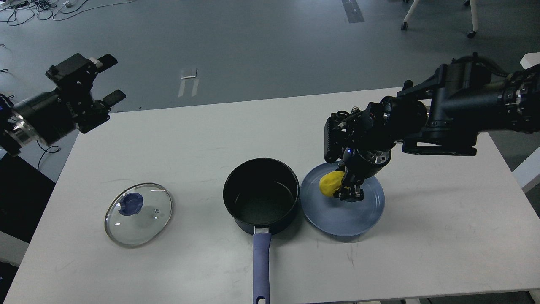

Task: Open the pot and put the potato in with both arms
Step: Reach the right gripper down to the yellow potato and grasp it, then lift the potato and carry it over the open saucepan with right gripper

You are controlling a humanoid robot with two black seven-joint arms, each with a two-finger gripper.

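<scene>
The dark navy pot stands open at the table's middle front, its blue-purple handle pointing toward me. Its glass lid with a blue knob lies flat on the table to the left. My right gripper is shut on the yellow potato and holds it at the blue-grey plate, right of the pot. My left gripper is open and empty, raised beyond the table's far left corner.
The white table has bare surface at the front right and behind the pot. Grey floor with cables and chair legs lies beyond the far edge.
</scene>
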